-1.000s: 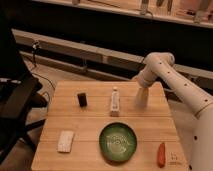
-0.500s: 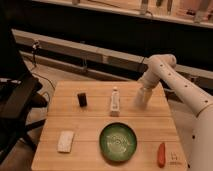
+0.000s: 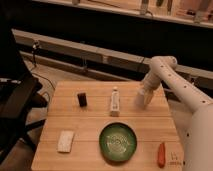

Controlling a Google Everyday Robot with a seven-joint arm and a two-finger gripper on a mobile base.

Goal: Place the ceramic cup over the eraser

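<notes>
The ceramic cup point(image 3: 142, 99) is a small white tapered shape at the right rear of the wooden table point(image 3: 95, 125). My gripper point(image 3: 144, 95) is right at the cup, at the end of the white arm that comes down from the right. A small black upright block point(image 3: 82, 99) stands at the left rear. A flat white rectangular block point(image 3: 65, 140) lies at the front left. I cannot tell which of the two is the eraser. Both are far to the left of the cup.
A white tube point(image 3: 115, 102) lies lengthwise in the middle of the table between the black block and the cup. A green plate point(image 3: 118, 141) sits at the front centre. An orange carrot-like item point(image 3: 161, 154) lies at the front right corner. A dark chair point(image 3: 15, 100) stands to the left.
The arm's end has shifted slightly right and up at the cup. The other objects have not moved.
</notes>
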